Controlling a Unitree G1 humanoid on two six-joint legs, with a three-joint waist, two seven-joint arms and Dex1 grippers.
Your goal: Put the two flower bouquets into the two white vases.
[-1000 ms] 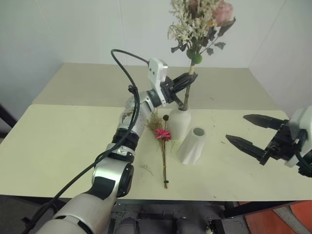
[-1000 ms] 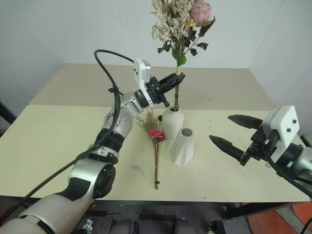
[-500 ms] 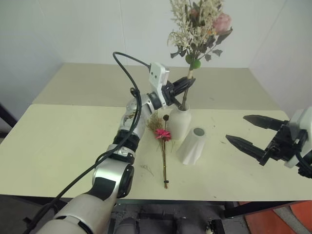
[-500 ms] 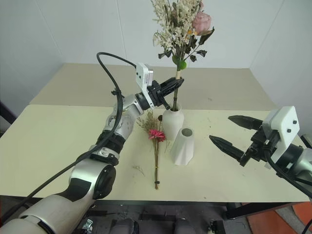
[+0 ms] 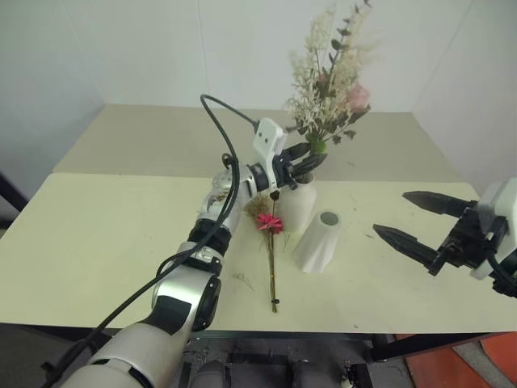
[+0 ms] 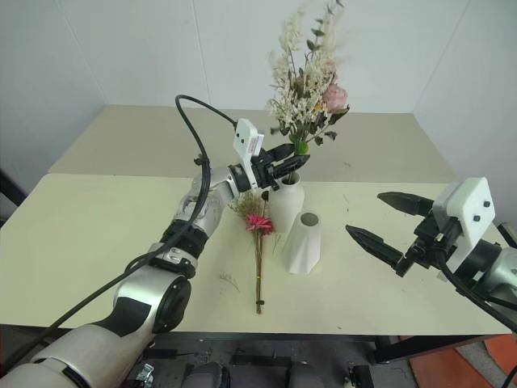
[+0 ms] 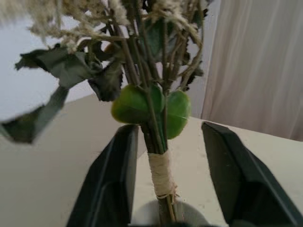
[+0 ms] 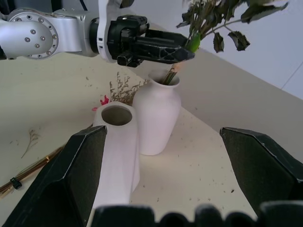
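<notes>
- Left eye view: the bushy bouquet (image 5: 327, 81) stands with its stems down in the neck of the rounded bottle vase (image 5: 297, 204) and leans toward the right. The left claw (image 5: 300, 159) sits just above the vase mouth on either side of the stems. The slim bouquet (image 5: 271, 242), with its bright pink daisy, lies flat on the bench (image 5: 97, 242) just to the left of the two vases, untouched. The faceted cone vase (image 5: 317, 242) stands empty just in front and right of the bottle vase
- Right eye view: the right claw (image 6: 386, 223) hangs over the bench well apart from the vases, fingers spread wide and holding nothing
- Left wrist view: the twine-wrapped stems (image 7: 161, 172) run down into the vase mouth, with a clear gap to each black finger (image 7: 116, 179), so the left claw is parted and no longer pinching the bouquet
- Right wrist view: the stems rest inside the bottle vase's mouth, and the cone vase's round mouth (image 8: 116, 115) is open and clear
- Judgement: the first bouquet is just being let go, so about half the task is done. The next move calls for backing the left claw off without snagging the leaves, then picking the slim bouquet by its thin stem and feeding it into the cone vase
</notes>
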